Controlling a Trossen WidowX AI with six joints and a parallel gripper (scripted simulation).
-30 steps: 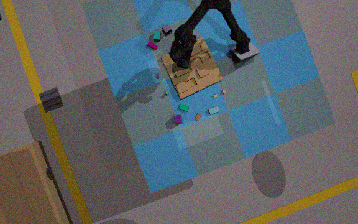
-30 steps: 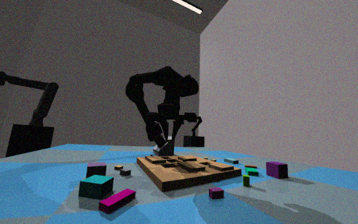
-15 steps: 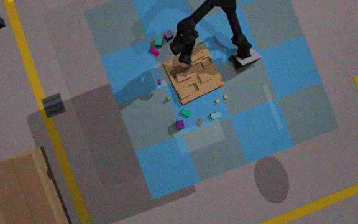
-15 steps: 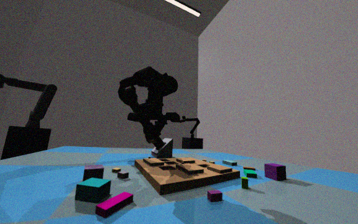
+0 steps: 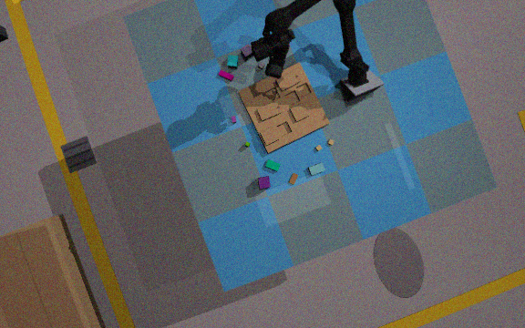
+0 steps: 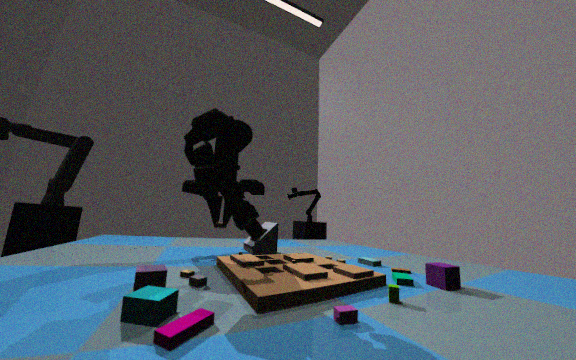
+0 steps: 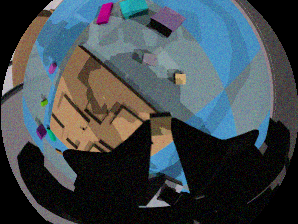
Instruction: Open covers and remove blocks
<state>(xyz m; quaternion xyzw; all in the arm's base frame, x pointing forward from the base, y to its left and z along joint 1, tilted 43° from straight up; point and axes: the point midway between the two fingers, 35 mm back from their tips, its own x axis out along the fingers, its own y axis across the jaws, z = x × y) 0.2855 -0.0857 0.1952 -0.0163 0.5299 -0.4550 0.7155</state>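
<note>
Grey walls (image 6: 443,125) loom over the blue-and-grey chequered bench (image 5: 454,91) (image 6: 43,310) (image 7: 245,30), and here's the black arm (image 5: 283,20) (image 6: 218,130), upper centre of the top view! Below it lies the wooden puzzle board (image 5: 305,122) (image 6: 263,290) (image 7: 122,90), with at least four raised covers in the exterior view; whether all are fully open, I can't tell.

Now the claw (image 5: 273,73) (image 6: 220,225) (image 7: 160,123): it's up in the air, holding nothing, near the board's edge in the wrist view. A small tan block looks light and stiff, probably unbothered by squeezing; opposite side faces are the place to grip, though a shallow pinch could let it twist.

Counting across the views: thirteen loose blocks on the bench, three of them small and tan!
</note>
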